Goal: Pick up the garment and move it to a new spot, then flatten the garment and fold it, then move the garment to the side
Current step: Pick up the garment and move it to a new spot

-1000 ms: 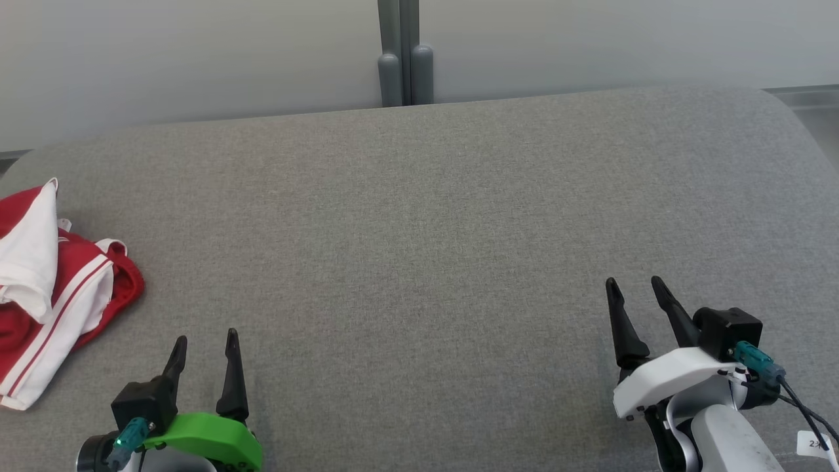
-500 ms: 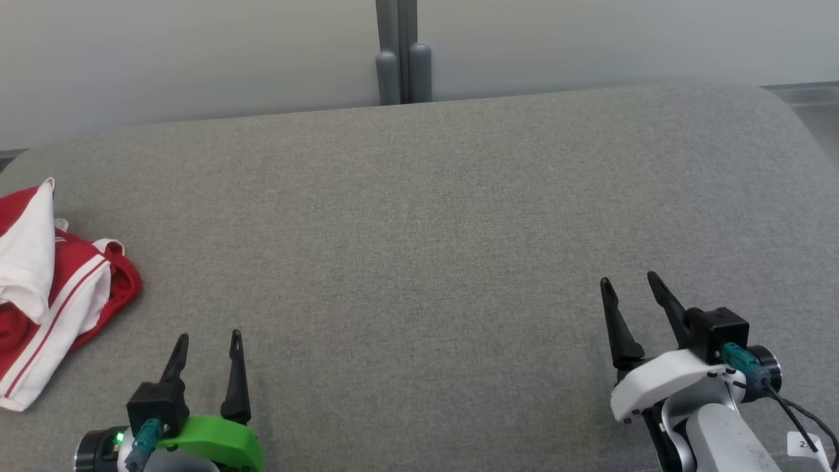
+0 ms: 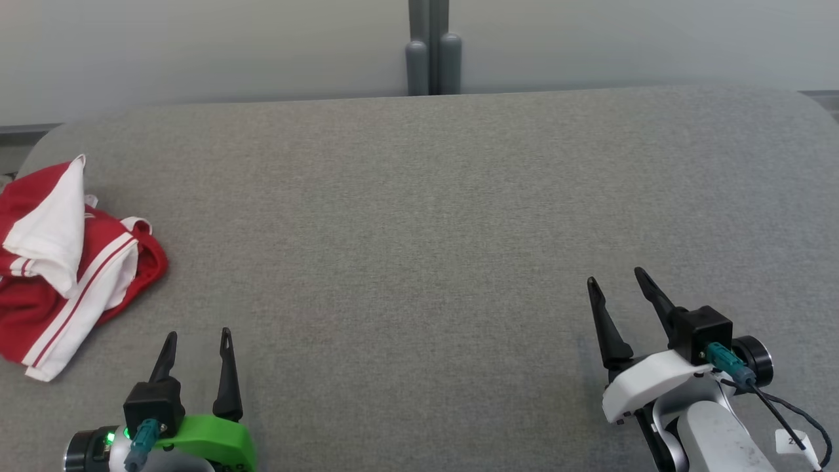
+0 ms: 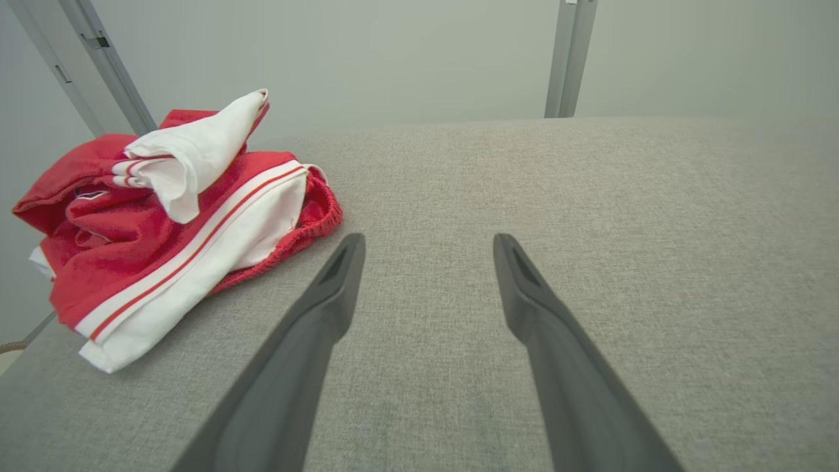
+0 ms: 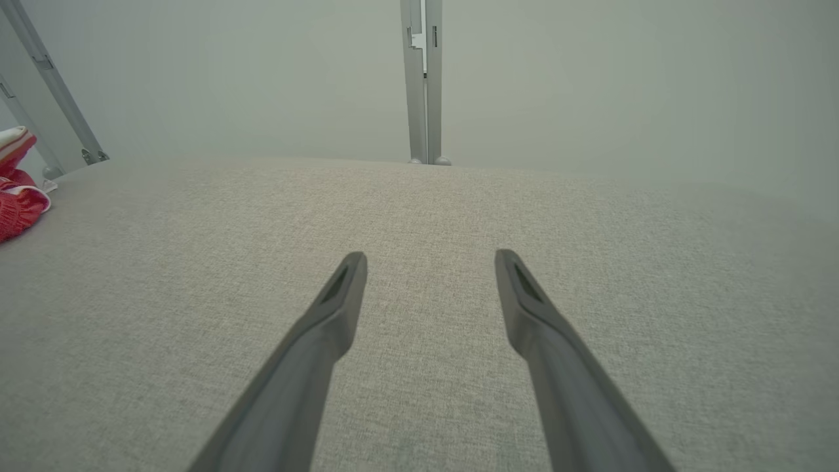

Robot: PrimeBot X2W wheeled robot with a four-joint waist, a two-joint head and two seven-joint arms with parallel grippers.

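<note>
A crumpled red-and-white garment (image 3: 78,275), possibly shorts, lies at the left end of the grey fabric-covered table (image 3: 419,216). Over the table's near edge, the left gripper (image 3: 198,333) hangs near the garment and the right gripper (image 3: 615,275) well apart from it, both with fingers spread and empty. A grey post (image 3: 432,59) stands behind the table's far edge.

The worktop (image 3: 419,196) is a broad pad covered in grey woven cloth, its far corners rounded and its far edge running close along a pale wall. One garment (image 3: 72,262) lies on it, red with white panels and thin red-and-white stripes, crumpled in a loose heap by the left edge, nearer the far left corner than the near one. A white fold sits on top of the heap. The grey cloth looks smooth and flat.
</note>
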